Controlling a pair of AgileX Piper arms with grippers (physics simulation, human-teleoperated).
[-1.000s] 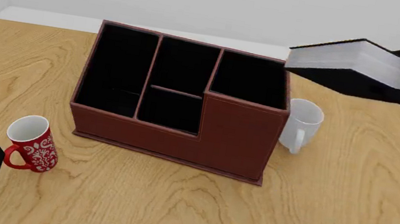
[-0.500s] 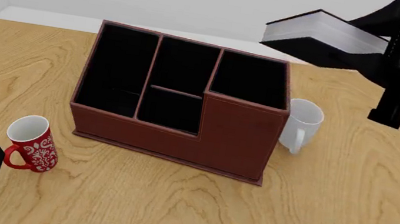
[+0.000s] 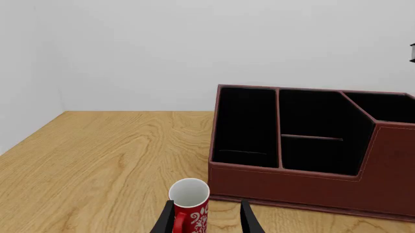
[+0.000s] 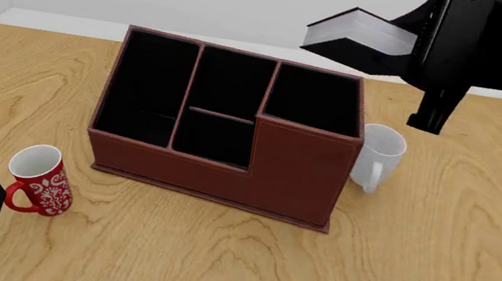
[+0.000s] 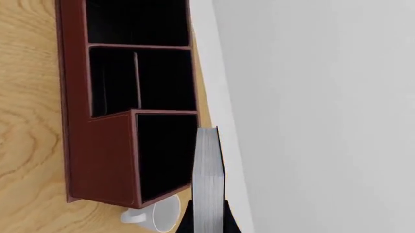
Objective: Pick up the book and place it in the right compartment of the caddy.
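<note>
Two arms work at the wooden table [image 4: 430, 272], and nearest the camera the left gripper [image 3: 206, 221] sits low at the table's front left corner, its two dark fingers [image 3: 250, 219] spread apart with nothing between them except, farther ahead, a red mug [image 4: 39, 180] with a white pattern, which stands upright in front of the fingertips and apart from them. Just past that mug, the caddy [image 4: 226, 174], a dark reddish-brown box lined in black, rests flat on the table with its front wall facing the camera. Its long narrow compartment is at the left, two small compartments are in the middle, and the right compartment [image 4: 312, 99] sits behind the tallest part of the front wall, showing only black lining. A white mug [image 4: 378, 158] stands just beside the caddy's right wall, its handle turned toward the camera. Farther back and higher, the right gripper [image 5: 207, 216] holds the book [image 4: 361, 39] in the air, its fingers pinching the black covers from both sides. The book lies roughly level, white page edges showing, above the caddy's far right corner and clear of its rim; in the right wrist view it hangs over the far edge of the right compartment.
</note>
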